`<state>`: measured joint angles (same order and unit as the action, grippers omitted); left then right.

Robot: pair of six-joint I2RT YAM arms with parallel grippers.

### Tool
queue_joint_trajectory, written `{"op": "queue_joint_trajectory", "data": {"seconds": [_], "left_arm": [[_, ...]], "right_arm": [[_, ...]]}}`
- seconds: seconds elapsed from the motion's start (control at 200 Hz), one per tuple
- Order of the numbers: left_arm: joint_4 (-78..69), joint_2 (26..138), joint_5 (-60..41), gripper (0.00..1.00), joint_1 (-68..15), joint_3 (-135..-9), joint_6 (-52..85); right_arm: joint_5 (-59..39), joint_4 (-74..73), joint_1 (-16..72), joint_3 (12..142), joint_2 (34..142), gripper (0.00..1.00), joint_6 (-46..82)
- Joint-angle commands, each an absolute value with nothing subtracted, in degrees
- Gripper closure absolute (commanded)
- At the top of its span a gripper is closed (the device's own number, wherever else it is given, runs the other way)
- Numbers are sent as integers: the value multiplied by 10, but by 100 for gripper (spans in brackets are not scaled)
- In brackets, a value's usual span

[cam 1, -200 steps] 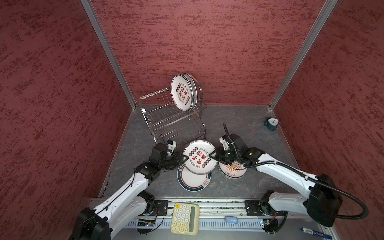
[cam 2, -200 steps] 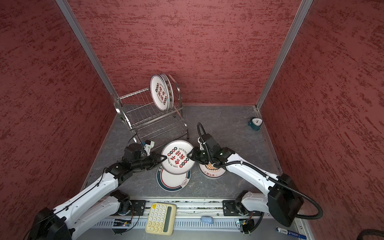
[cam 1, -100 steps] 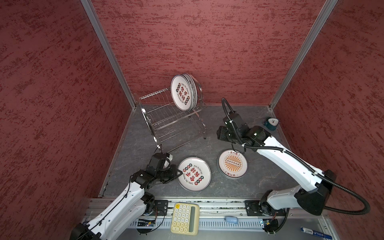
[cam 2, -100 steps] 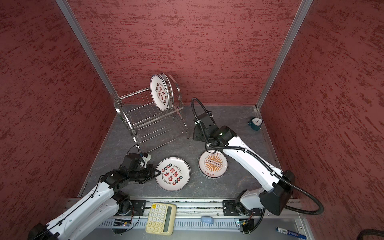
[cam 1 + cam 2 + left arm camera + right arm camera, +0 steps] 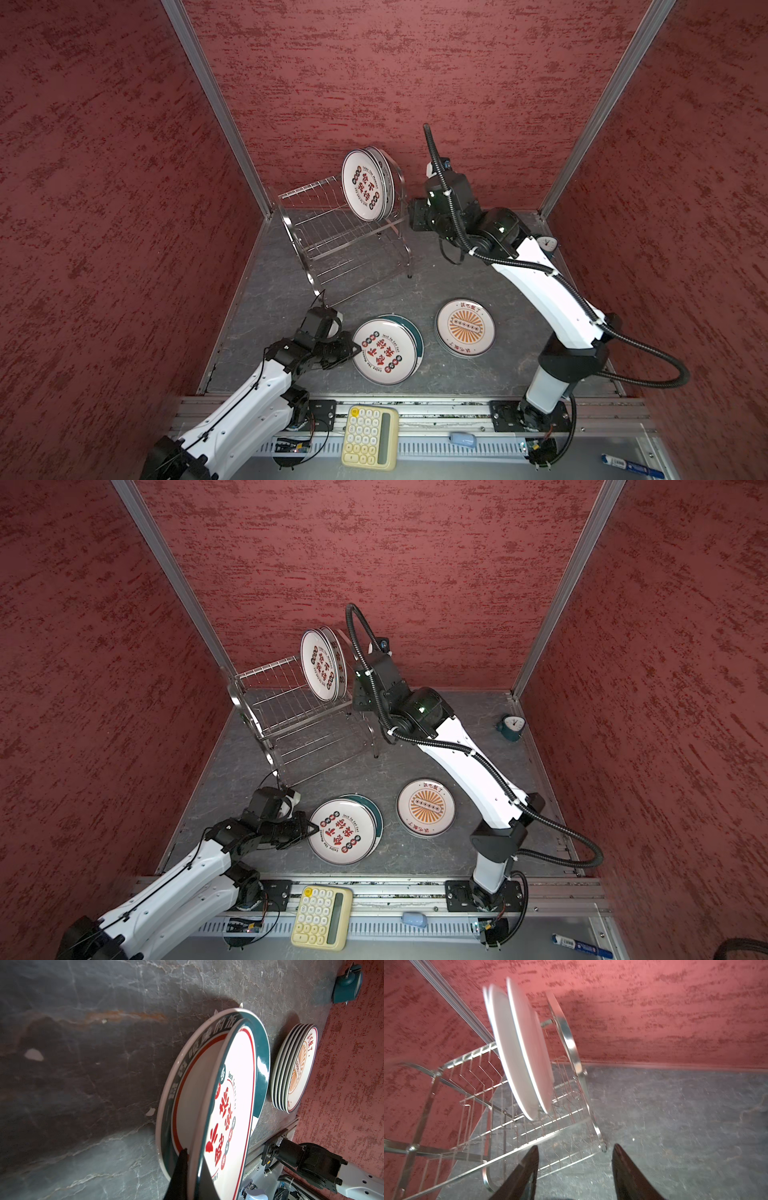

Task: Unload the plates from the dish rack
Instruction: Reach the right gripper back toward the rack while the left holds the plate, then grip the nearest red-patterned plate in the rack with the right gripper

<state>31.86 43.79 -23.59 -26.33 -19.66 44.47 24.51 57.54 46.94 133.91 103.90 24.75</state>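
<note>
The dish rack [image 5: 332, 245] [image 5: 291, 725] stands at the back left in both top views, with plates [image 5: 365, 189] [image 5: 320, 667] upright at its right end. A plate with red and black characters [image 5: 384, 353] [image 5: 232, 1105] lies slightly tilted on a teal-rimmed plate [image 5: 417, 336] [image 5: 187, 1084]. My left gripper [image 5: 353, 347] [image 5: 194, 1159] is shut on the characters plate's left rim. A stack of sunburst plates [image 5: 465, 327] [image 5: 297, 1068] lies to the right. My right gripper [image 5: 411, 216] [image 5: 575, 1146] hangs open and empty beside the rack's right frame, a little short of the racked plates [image 5: 521, 1049].
A teal alarm clock [image 5: 546, 243] [image 5: 512, 726] stands at the back right corner. A yellow calculator [image 5: 370, 436], a small blue mouse [image 5: 462, 439] and a pen [image 5: 625, 462] lie on the front rail. Red walls close in three sides.
The left gripper lowered the characters plate onto the teal-rimmed plate. The right arm left the characters plate's right rim, rose and swung back to the rack's right end with its jaws wider.
</note>
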Motion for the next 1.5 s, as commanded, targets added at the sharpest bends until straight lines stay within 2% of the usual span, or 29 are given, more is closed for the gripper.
{"op": "queue_joint_trajectory", "data": {"seconds": [0.0,0.14,0.471,0.571,1.027,1.493], "left_arm": [[313,450,-220,82,-263,-204,430],[313,459,-214,61,-264,-209,429],[299,494,-205,50,-267,-221,429],[299,505,-200,37,-270,-230,429],[291,526,-193,21,-270,-239,429],[301,533,-193,13,-270,-261,425]], "right_arm": [[254,618,473,1428,1081,42,214],[258,631,471,1505,1131,42,199],[242,554,468,1508,1152,48,173],[236,545,462,1509,1159,50,173],[198,530,449,1519,1188,53,177],[201,518,438,1519,1228,61,172]]}}
